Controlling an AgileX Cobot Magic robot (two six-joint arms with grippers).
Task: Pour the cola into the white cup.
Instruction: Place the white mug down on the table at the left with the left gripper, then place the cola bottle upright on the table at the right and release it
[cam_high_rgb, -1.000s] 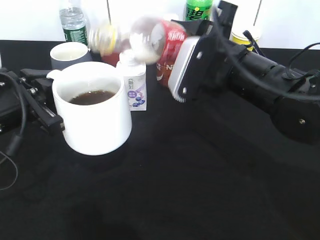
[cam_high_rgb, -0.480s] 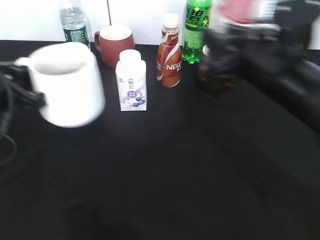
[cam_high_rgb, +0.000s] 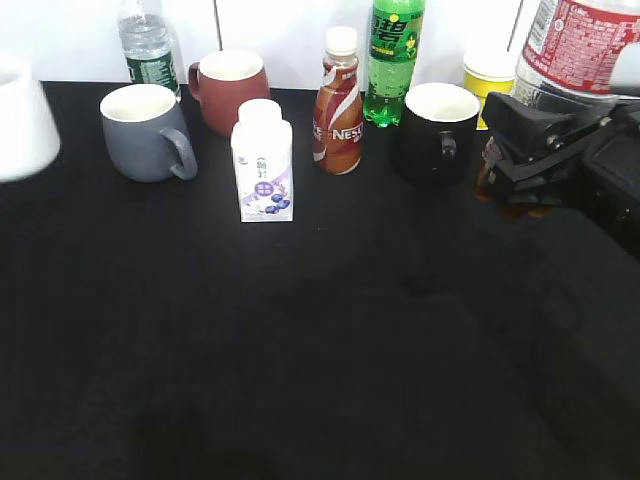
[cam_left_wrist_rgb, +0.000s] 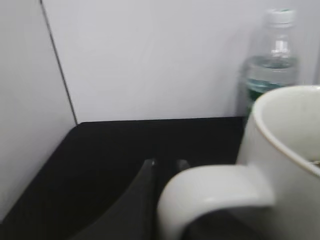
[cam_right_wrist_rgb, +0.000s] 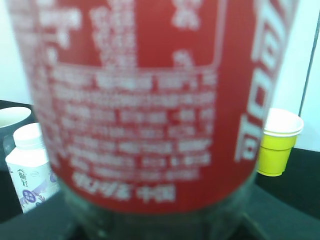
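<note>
The cola bottle (cam_high_rgb: 578, 45) with its red label stands upright at the far right, in my right gripper (cam_high_rgb: 540, 140), which is shut on its lower body. Its label (cam_right_wrist_rgb: 150, 95) fills the right wrist view. The white cup (cam_high_rgb: 18, 118) is blurred at the far left edge, raised off the table. In the left wrist view my left gripper (cam_left_wrist_rgb: 166, 166) is shut on the cup's loop handle (cam_left_wrist_rgb: 215, 192); the cup's wall (cam_left_wrist_rgb: 285, 150) is at the right. Its contents do not show.
On the black table (cam_high_rgb: 330, 340) stand, along the back, a grey mug (cam_high_rgb: 145, 130), a brown mug (cam_high_rgb: 228, 88), a white carton (cam_high_rgb: 264, 160), a Nescafe bottle (cam_high_rgb: 338, 102), a green soda bottle (cam_high_rgb: 393, 60), a black mug (cam_high_rgb: 437, 130), a yellow cup (cam_high_rgb: 488, 75) and a water bottle (cam_high_rgb: 145, 45).
The cola bottle has gone from tilted over the cup to upright at the far right. The white cup has moved from the left middle to the far left edge.
</note>
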